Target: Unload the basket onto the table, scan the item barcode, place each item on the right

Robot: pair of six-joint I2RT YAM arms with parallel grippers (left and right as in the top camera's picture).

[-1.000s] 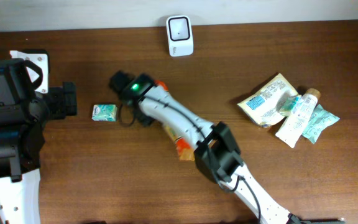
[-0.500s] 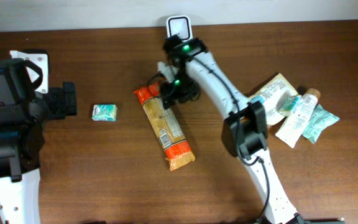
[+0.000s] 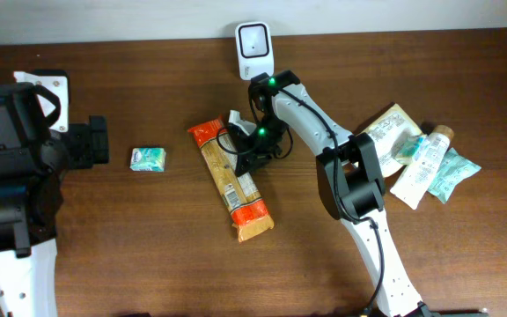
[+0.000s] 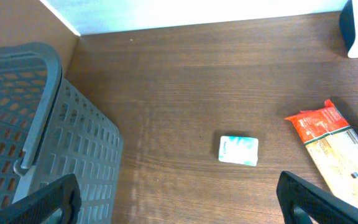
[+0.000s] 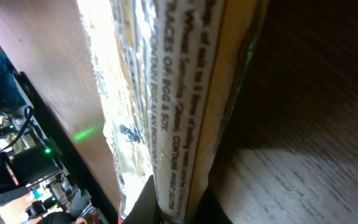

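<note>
The item is a long snack packet (image 3: 236,198) with orange ends, lying flat near the table's middle. My right gripper (image 3: 243,157) sits at its right edge, just below the white barcode scanner (image 3: 254,48). In the right wrist view the packet (image 5: 185,93) fills the frame, printed side up, and my right gripper (image 5: 179,200) is shut on its long edge. My left gripper (image 4: 179,205) hangs wide open over bare wood at the far left and holds nothing.
A small teal packet (image 3: 148,158) lies left of the snack packet. At the right lie a beige pouch (image 3: 381,141), a white tube (image 3: 422,163) and a teal sachet (image 3: 454,172). A grey mesh basket (image 4: 30,124) stands by the left arm.
The right arm swung from the small teal packet up toward the scanner, then came down onto the snack packet's edge and shut on it. The left arm has not moved.
</note>
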